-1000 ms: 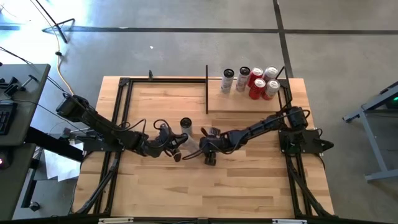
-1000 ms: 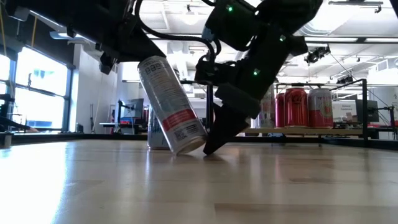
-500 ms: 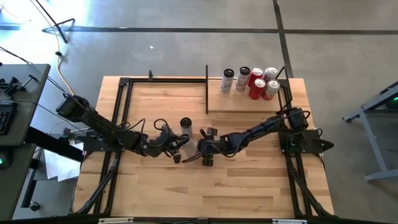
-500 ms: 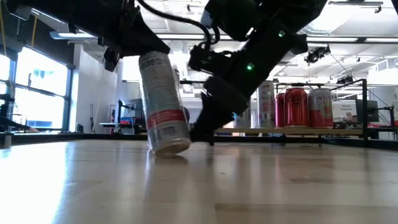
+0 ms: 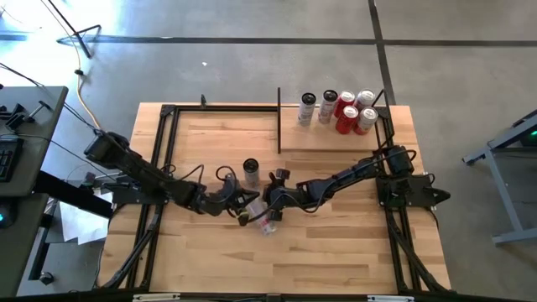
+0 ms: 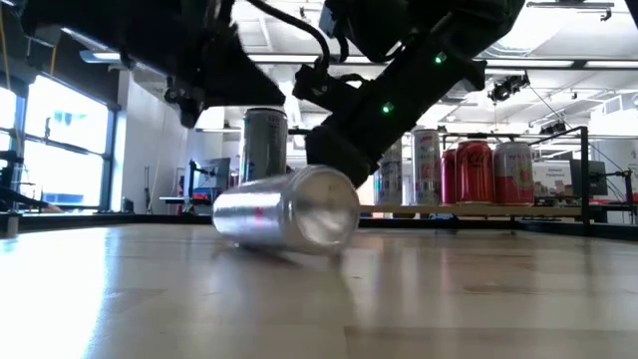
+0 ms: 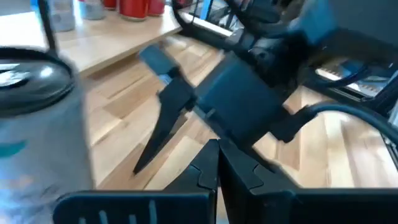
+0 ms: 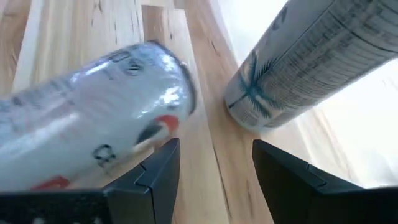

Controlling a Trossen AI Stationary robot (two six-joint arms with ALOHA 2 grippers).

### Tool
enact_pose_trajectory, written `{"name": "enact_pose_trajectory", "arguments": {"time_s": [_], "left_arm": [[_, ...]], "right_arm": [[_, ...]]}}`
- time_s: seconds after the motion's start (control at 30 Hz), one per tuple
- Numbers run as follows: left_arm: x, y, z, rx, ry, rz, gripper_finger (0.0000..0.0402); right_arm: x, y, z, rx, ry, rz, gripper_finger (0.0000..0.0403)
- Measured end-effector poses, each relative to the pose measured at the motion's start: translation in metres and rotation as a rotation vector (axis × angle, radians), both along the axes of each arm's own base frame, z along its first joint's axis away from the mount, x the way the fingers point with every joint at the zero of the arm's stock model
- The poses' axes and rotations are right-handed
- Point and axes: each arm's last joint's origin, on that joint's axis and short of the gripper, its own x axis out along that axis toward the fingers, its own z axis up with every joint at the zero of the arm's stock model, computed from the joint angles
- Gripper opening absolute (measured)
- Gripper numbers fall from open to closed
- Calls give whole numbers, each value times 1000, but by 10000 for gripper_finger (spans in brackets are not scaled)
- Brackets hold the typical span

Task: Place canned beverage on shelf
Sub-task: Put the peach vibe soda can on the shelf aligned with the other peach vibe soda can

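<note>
Although the task calls for a can on the shelf, the silver can lies on its side on the counter, near the middle and toward the front edge, well apart from the shelf. In the low view its round end faces the camera and its body rests on the wood. No fingers grip it.

A second silver can stands upright just behind the fallen one, farther back on the counter.

The right gripper sits just beside the fallen can. Its fingers are parted and hold nothing; the right wrist view shows bare wood in the gap, the fallen can to one side of them and the second can beyond.

The left gripper sits just beside the fallen can on its other side. Its fingers are clenched together and empty, as the left wrist view shows.

The shelf occupies the counter's far right corner. Six cans stand upright on it: two silver cans and four red cans, grouped close together toward the back edge.
</note>
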Motion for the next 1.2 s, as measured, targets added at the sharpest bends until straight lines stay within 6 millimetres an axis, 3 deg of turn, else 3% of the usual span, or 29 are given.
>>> {"name": "enact_pose_trajectory", "arguments": {"time_s": [0.17,0.4,0.5,0.67,0.77,0.93,1.2], "left_arm": [[5,-11,6,2,27,-74,0],[-24,-34,-2,-62,170,-47,0],[-38,-47,-9,-161,215,-34,0],[-51,-58,-32,-324,268,97,0],[-47,-59,-47,-372,249,184,0],[-32,-50,-74,-433,248,285,0],[-10,-35,-81,-422,173,304,0]], "right_arm": [[-5,0,-1,-9,61,11,186],[-18,3,14,-28,131,11,175],[-19,4,16,34,130,37,145],[-9,1,13,158,61,74,50],[-4,-3,10,186,17,42,8],[-3,-13,1,265,28,-67,23],[6,-11,-18,351,6,-10,4]]}}
